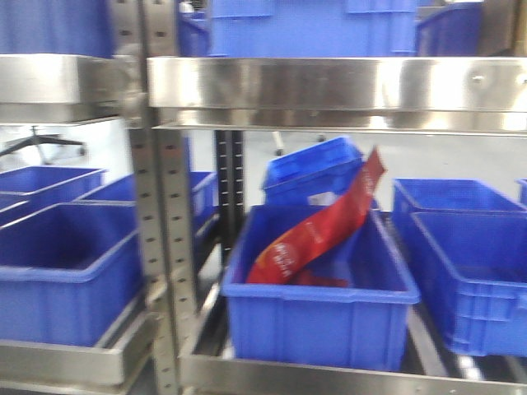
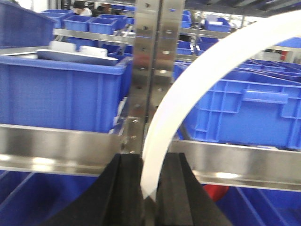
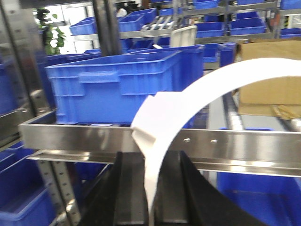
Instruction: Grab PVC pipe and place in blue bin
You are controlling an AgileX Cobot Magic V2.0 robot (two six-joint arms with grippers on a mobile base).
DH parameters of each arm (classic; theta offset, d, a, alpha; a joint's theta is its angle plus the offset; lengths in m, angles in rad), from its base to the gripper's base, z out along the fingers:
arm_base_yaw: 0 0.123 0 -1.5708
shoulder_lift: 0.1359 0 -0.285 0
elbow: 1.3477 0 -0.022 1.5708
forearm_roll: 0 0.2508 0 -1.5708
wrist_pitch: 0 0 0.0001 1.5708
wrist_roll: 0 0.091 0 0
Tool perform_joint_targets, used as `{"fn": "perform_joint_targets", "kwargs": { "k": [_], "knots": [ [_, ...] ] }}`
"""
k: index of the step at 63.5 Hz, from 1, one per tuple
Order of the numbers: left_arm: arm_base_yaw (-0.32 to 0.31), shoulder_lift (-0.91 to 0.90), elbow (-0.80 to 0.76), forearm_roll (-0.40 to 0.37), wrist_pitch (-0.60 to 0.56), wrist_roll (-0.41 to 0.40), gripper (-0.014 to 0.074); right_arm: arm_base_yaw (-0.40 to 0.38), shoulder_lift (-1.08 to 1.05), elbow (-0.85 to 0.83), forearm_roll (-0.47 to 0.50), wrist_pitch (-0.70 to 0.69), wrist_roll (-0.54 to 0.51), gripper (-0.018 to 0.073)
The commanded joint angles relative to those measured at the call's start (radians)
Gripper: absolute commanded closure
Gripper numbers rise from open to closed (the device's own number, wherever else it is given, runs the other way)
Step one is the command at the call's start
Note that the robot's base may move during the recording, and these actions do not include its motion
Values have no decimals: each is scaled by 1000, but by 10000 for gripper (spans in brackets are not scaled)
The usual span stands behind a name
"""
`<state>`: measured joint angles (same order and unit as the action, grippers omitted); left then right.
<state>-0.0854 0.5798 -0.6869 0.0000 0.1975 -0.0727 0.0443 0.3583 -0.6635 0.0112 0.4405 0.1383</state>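
Observation:
In the left wrist view my left gripper (image 2: 150, 162) is shut on the lower end of a white, flattish PVC pipe (image 2: 160, 141) that arcs up and to the right. In the right wrist view my right gripper (image 3: 149, 165) is shut on a white curved PVC pipe (image 3: 211, 87) with a folded lip near the jaws; it also arcs up to the right. I cannot tell whether these are one piece or two. A blue bin (image 1: 313, 317) sits at the shelf's centre in the front view. No gripper or pipe shows there.
A red packet (image 1: 317, 234) leans in the centre bin. More blue bins stand left (image 1: 66, 271) and right (image 1: 469, 263). Steel shelf rails (image 2: 61, 146) (image 3: 263, 146) cross just beyond both grippers, with an upright post (image 1: 165, 239). A cardboard box (image 3: 268, 75) stands at the right.

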Motion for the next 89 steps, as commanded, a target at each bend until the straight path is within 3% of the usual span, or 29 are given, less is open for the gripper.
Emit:
{"fn": "perform_joint_targets", "kwargs": {
  "k": [1,89],
  "knots": [
    [2,-4,-1,0,-29,1,707,-2,-3,2,-11,-30,-8,727],
    [2,-4,-1,0,-29,1,707,-2,-3,2,-11,-30,-8,727]
  ]
}}
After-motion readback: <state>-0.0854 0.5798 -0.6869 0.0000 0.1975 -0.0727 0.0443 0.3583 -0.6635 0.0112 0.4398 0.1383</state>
